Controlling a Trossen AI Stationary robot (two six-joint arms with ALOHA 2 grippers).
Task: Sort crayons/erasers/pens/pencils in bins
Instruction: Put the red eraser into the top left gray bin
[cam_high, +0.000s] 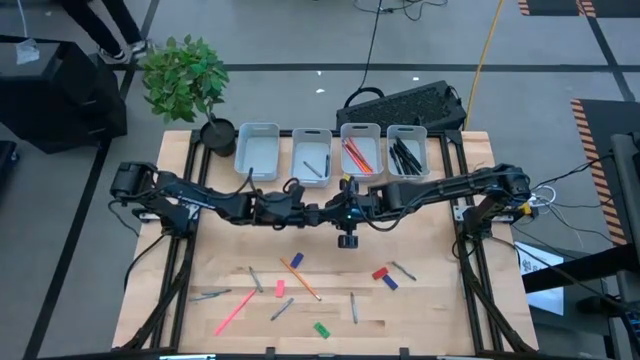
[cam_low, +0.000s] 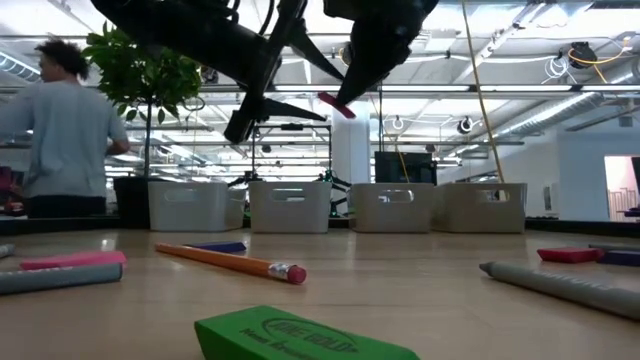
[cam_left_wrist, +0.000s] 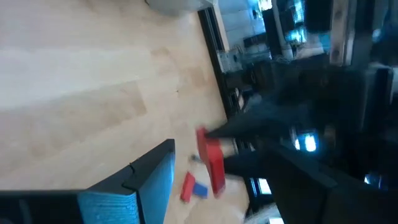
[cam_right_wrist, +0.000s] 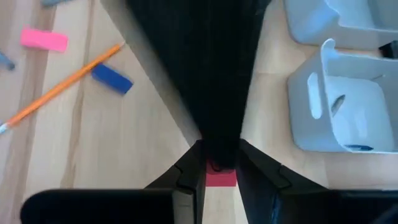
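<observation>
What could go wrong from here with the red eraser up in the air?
The right pincer grips the red eraser aloft, seemingly by one end; it could slip out. The left arm lies close beside it, so they may collide. The leftmost bin looks bare, the other bins hold sticks; a wrong drop is possible.

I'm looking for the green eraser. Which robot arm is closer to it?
The right one. Its end effector, shut on a red eraser, hangs up-table of the green eraser. The left end effector is close beside the right one.
</observation>
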